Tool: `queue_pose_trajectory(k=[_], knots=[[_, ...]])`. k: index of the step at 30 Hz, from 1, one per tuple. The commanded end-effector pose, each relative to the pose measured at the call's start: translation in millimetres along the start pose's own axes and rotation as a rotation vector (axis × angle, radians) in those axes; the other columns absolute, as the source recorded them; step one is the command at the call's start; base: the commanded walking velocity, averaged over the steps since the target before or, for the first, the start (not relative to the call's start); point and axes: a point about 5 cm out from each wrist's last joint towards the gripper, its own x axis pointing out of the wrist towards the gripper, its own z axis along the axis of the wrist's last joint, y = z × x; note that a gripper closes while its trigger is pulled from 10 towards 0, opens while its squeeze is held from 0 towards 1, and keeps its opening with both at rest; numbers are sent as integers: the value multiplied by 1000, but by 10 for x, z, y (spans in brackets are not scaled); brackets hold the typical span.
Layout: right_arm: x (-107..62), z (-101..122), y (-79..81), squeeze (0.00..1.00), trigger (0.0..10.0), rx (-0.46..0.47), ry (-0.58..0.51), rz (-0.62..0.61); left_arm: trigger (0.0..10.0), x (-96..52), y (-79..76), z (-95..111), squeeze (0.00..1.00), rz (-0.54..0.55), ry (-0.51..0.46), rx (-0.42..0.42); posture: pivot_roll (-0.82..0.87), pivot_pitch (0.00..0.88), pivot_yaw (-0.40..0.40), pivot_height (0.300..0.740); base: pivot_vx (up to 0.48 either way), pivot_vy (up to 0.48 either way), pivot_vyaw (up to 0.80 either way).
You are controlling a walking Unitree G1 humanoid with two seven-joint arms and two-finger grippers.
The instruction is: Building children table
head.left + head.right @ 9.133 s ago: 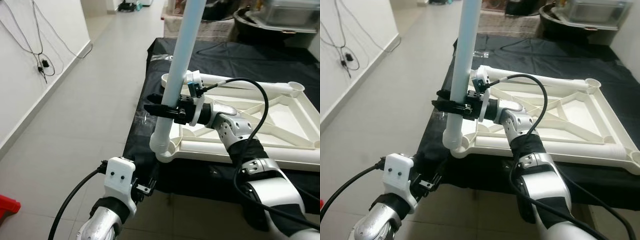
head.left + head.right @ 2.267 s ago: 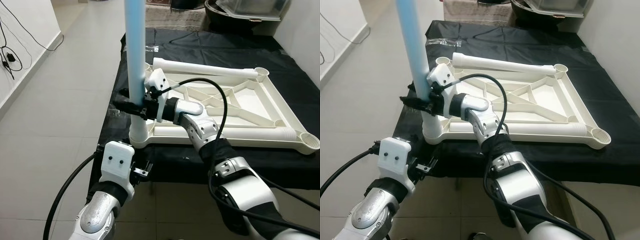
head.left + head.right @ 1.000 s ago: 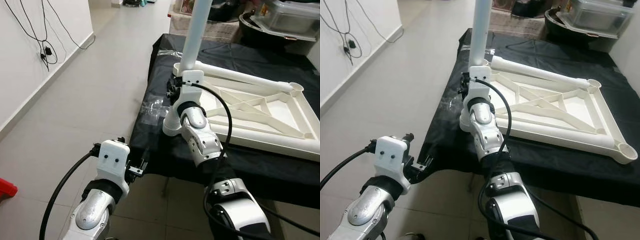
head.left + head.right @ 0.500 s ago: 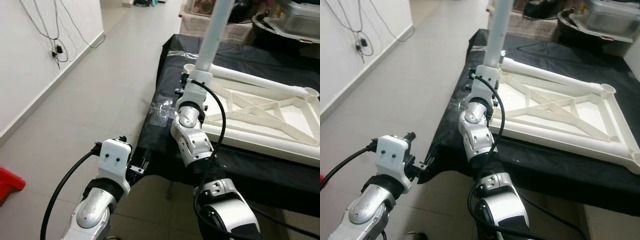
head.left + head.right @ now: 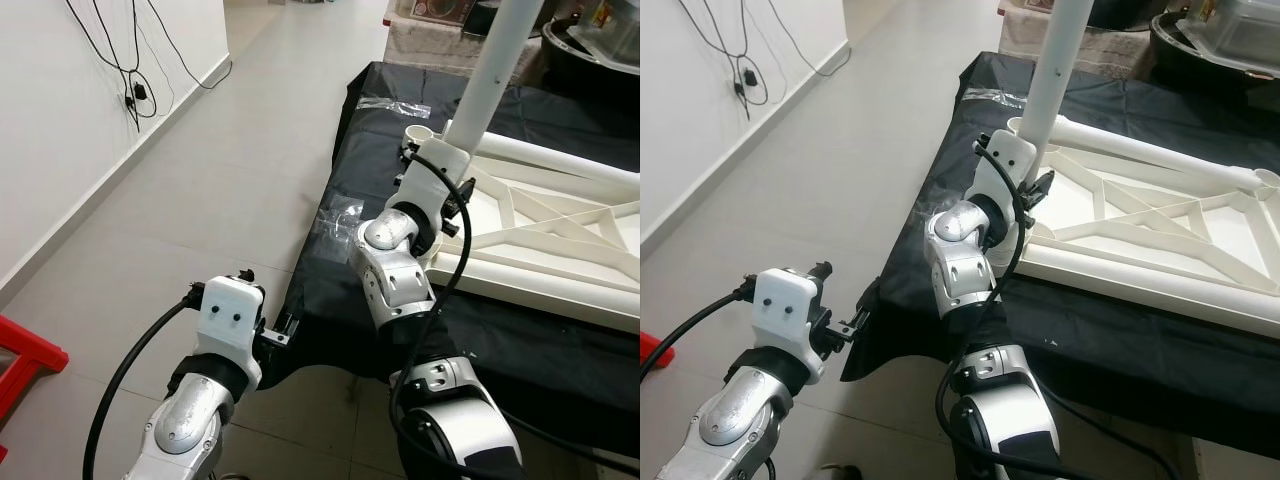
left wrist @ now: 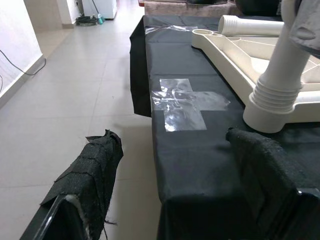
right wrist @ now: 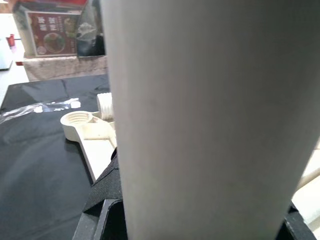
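The right arm bends up over the worktop (image 5: 560, 345) edge, its right gripper (image 5: 1032, 190) clamped on the upright white table leg (image 5: 1052, 75), whose top is cut off; the leg stands in the near corner socket of the overturned white tabletop frame (image 5: 1160, 240); the left gripper (image 6: 170, 195) hangs spread apart by the worktop's corner, near taped plastic (image 6: 187, 102).

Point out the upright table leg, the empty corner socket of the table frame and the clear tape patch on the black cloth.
Table leg (image 5: 1058, 55), right eye view, mid shaft above the right gripper.
Corner socket (image 7: 79, 119), right wrist view, threaded ring.
Tape patch (image 6: 185, 102), left wrist view, centre of the patch.
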Motion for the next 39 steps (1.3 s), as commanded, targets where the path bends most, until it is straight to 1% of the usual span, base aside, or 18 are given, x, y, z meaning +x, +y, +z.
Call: queue_pose_trajectory(k=[1, 7, 11, 16, 17, 18, 19, 21, 23, 24, 26, 29, 30, 32, 33, 35, 38, 39], knots=[[-274, -330, 76, 0, 10000, -30, 203, 8, 10000, -4, -13, -51, 0, -13, 19, -2, 148, 173, -74, 740, 0, 0, 0], [-193, -180, 94, 0, 10000, 12, 187, -19, 10000, -1, -14, -57, 0, -15, 20, -1, 151, 170, -71, 740, 0, 0, 0], [-178, -169, 90, 0, 10000, 14, 189, -16, 10000, 2, -14, -57, 0, -15, 20, -1, 151, 166, -71, 740, 0, 0, 0], [-158, -66, 81, 0, 10000, 38, 153, -10, 10000, 2, -13, -56, 0, -15, 18, 0, 150, 163, -71, 740, 0, 0, 0], [-150, -9, 87, 0, 10000, 51, 138, -7, 10000, 1, -13, -57, 0, -15, 18, 0, 148, 160, -68, 740, 0, 0, 0], [-150, -9, 87, 0, 10000, 51, 138, -7, 10000, 1, -13, -57, 0, -15, 18, 0, 148, 160, -68, 740, 0, 0, 0], [-138, 62, 92, 0, 10000, 64, 118, -6, 10000, 2, -17, -58, 0, -17, 18, 0, 147, 158, -68, 740, 0, 0, 0], [-138, 62, 92, 0, 10000, 64, 118, -6, 10000, 2, -17, -58, 0, -17, 18, 0, 147, 158, -68, 740, 0, 0, 0], [-92, 253, 105, 0, 10000, 106, 66, -7, 10000, 4, -25, -62, 0, -19, 18, -3, 145, 156, -68, 740, 0, 0, 0], [-92, 253, 105, 0, 10000, 106, 66, -7, 10000, 4, -25, -62, 0, -19, 18, -3, 145, 156, -68, 740, 0, 0, 0], [-65, 356, 108, 0, 10000, 128, 32, -8, 10000, 7, -32, -65, 0, -21, 17, -5, 140, 151, -68, 740, 0, 0, 0], [-64, 357, 110, 0, 10000, 130, 29, -2, 10000, 7, -34, -67, 0, -22, 17, -5, 139, 147, -70, 740, 0, 0, 0], [-79, 247, 107, 0, 10000, 105, 58, 7, 10000, 5, -36, -69, 0, -23, 17, -6, 142, 148, -69, 740, 0, 0, 0], [-92, 124, 93, 0, 10000, 75, 90, 10, 10000, 4, -34, -69, 0, -21, 18, -5, 143, 148, -69, 740, 0, 0, 0], [-92, 124, 93, 0, 10000, 75, 90, 10, 10000, 4, -34, -69, 0, -21, 18, -5, 143, 148, -69, 740, 0, 0, 0], [-104, -4, 70, 0, 10000, 46, 125, 9, 10000, 0, -33, -68, 0, -21, 18, -5, 144, 149, -68, 740, 0, 0, 0], [-109, -51, 59, 0, 10000, 34, 134, 9, 10000, -2, -33, -68, 0, -22, 18, -4, 144, 149, -68, 740, 0, 0, 0], [-114, -126, 41, 0, 10000, 15, 154, 8, 10000, -3, -33, -69, 0, -22, 19, -5, 143, 151, -66, 740, 0, 0, 0]])
